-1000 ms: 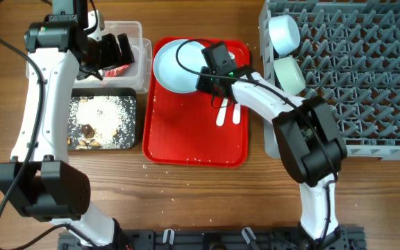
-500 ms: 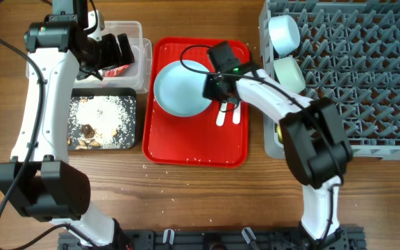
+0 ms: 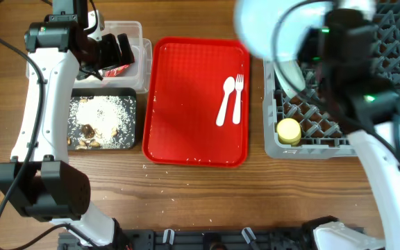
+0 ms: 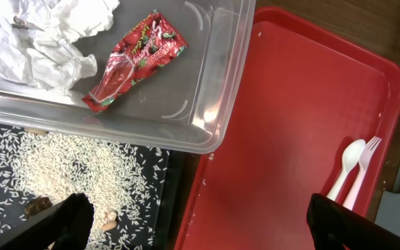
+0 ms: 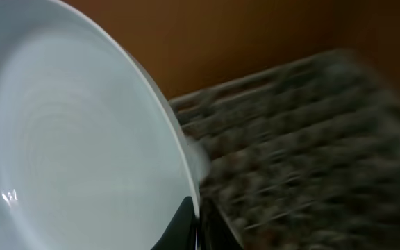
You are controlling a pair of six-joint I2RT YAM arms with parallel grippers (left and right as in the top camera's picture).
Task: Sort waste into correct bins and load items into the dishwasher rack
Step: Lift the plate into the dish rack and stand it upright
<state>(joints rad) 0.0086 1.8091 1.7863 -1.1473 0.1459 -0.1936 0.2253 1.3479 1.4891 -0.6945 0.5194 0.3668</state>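
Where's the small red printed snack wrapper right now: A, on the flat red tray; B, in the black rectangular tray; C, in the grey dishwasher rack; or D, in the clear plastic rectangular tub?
D: the small red printed snack wrapper lies inside the clear plastic rectangular tub, beside the crumpled white tissue.

We see the light blue plate [image 3: 266,28] up in the air, tilted and blurred, over a corner of the grey rack [image 3: 283,150]. In the rack sit a yellow cup [image 3: 288,130] and a pale bowl [image 3: 287,75], the bowl partly hidden. The white spoon [image 3: 224,103] and fork [image 3: 238,97] lie side by side on the red tray [image 3: 186,104]. The clear tub [image 3: 143,66] holds the red wrapper [image 4: 134,62] and crumpled tissue [image 4: 40,35]. The black tray [image 3: 138,132] holds white crumbs [image 3: 103,110] and brown bits [image 3: 89,130].
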